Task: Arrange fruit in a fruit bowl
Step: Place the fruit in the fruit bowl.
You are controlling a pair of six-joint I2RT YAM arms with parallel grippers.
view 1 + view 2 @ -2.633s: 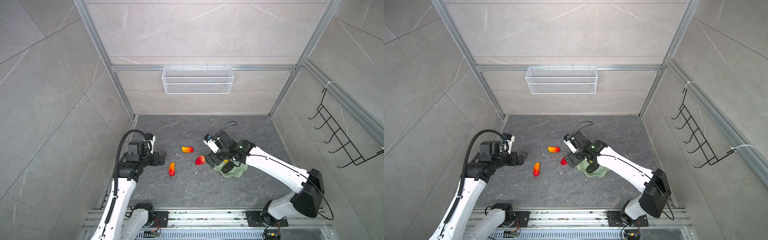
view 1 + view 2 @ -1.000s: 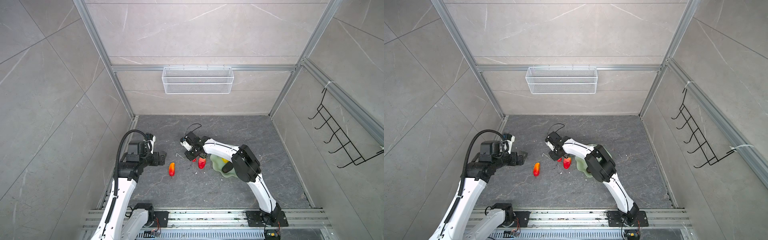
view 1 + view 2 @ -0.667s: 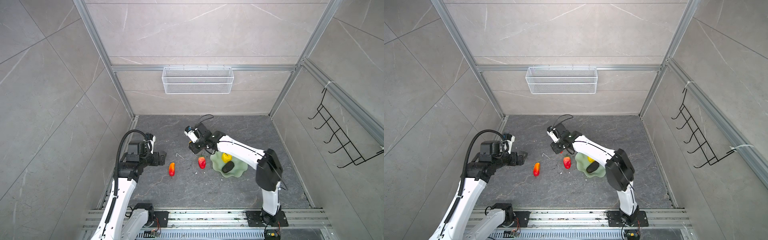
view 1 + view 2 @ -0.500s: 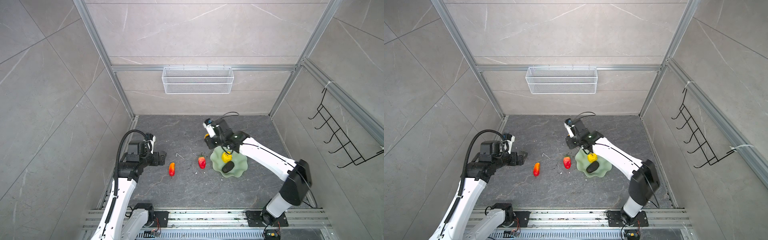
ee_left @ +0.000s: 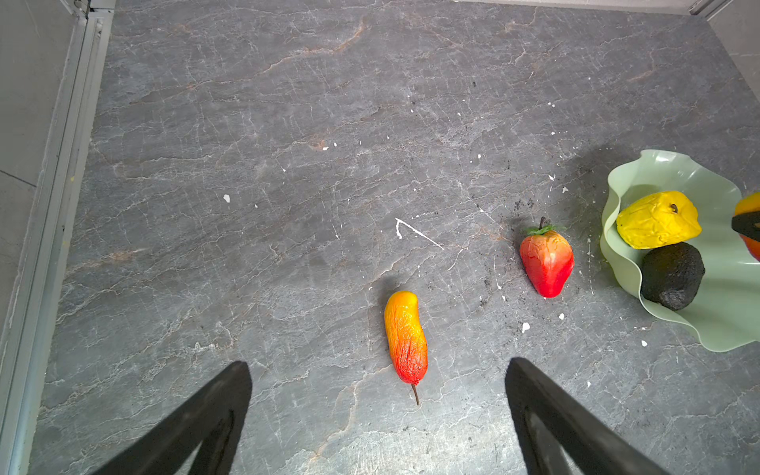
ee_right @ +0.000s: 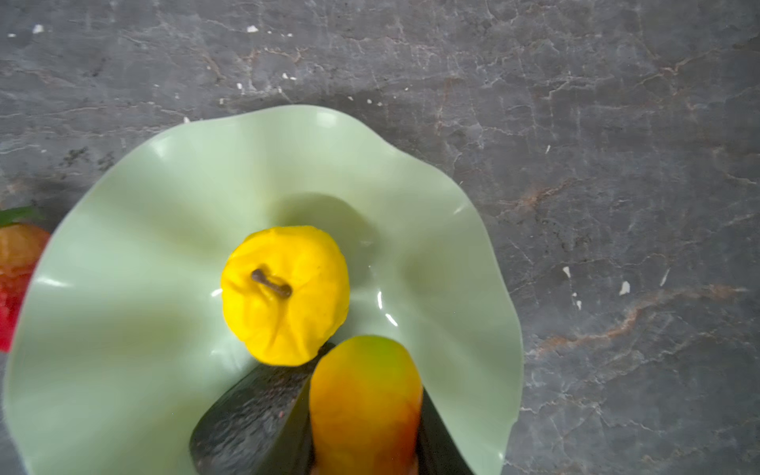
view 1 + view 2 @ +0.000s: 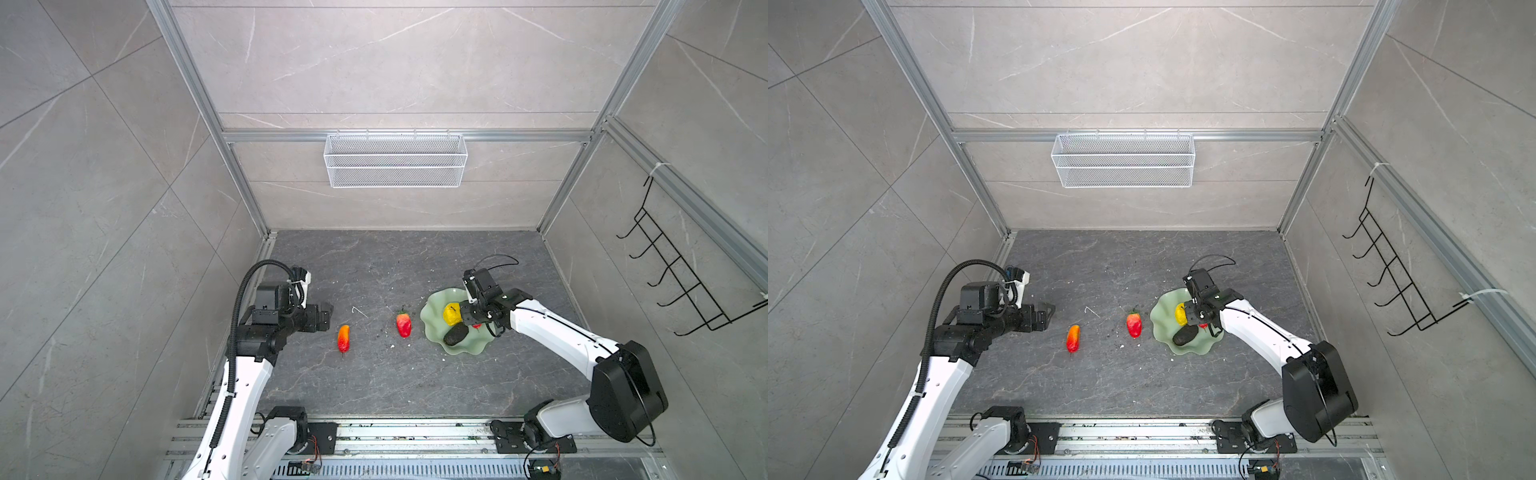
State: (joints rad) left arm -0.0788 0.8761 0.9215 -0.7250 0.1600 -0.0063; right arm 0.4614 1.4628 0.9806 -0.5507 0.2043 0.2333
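Two pieces, yellow fruit (image 7: 451,313) and dark fruit (image 7: 456,334), fill the bowl (image 7: 432,305) toward the bench's (image 7: 374,382) right edge. The right gripper (image 7: 478,322), clamped on a long fruit (image 6: 366,390) above them, may land it on them, and it could roll out. The left gripper (image 7: 327,314) is open.

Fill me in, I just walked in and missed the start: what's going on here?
The right hand holds an orange-yellow elongated fruit over the mint-green fruit bowl, which already contains a yellow fruit and a dark rough oval fruit. A strawberry and a second elongated fruit lie on the table. The left hand is open beside that fruit, touching nothing.
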